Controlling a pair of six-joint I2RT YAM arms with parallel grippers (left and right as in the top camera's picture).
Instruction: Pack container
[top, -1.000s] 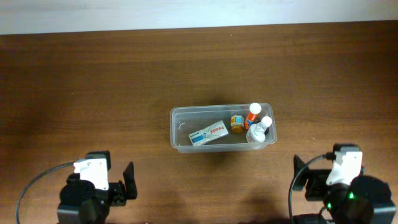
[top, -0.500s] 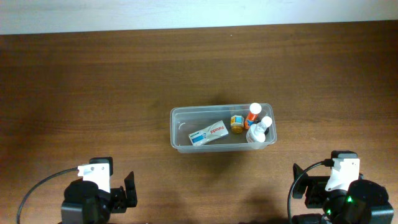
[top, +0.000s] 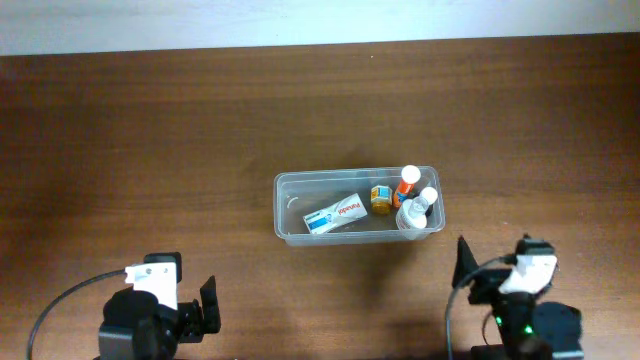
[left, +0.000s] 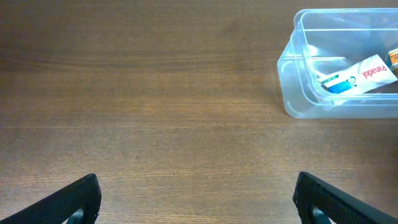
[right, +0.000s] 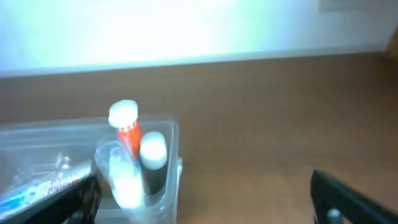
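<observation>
With the left arm parked at the near edge of the tabletop (top: 150, 130) and the right arm moving, the container (top: 290, 232) sits mid-table, long axis running left-right in the overhead view.

It lies ahead and to the right of the left claw (left: 196, 177). It lies ahead and slightly to the left of the right claw (right: 204, 180). The right claw is nearer, just off the tub's near right corner, the bottle end. The left claw is well apart from the near left corner.

Left claw: fingers spread wide, holding nothing. Right claw: also spread, nothing between the fingers; the view is blurred.

Counts:
- 1 container.
- 1 flat Panadol box (top: 336, 214), lying diagonal in the left-middle of the tub.
- 1 small orange jar (top: 381, 198), just right of the box.
- 2 white-capped bottles at the right end: orange bottle (top: 408, 181) at the far side, clear bottle (top: 419, 208) just beside it, nearer side.

All 4 items are inside the tub, and no loose items show on the tabletop in any view. My read: packing looks about done. Any next reach would fall to the right arm, going forward-left.
</observation>
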